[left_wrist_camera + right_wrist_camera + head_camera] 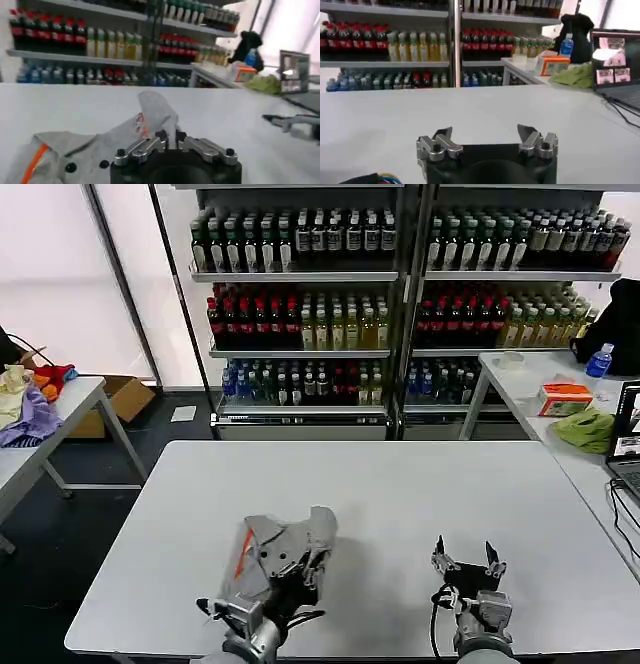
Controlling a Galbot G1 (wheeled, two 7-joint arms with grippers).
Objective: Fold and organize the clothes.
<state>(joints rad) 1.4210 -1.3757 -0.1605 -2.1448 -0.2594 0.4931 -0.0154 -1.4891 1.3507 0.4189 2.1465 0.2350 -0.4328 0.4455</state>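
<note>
Your grey T-shirt [285,549] sits bunched at the near left of the white table [400,484], its orange-red neck lining showing along one edge, and your left gripper [283,572] is clenched on a pinch of its cloth; the left wrist view shows the fingers [150,146] closed together with fabric rising between them. Your right gripper [466,562] waits spread and empty over bare tabletop, just beside the shirt to the right. To fold well, lift slowly so the shirt hangs free, then bring the right gripper to an opposite edge, probably a shoulder or hem, and spread it flat before creasing.
</note>
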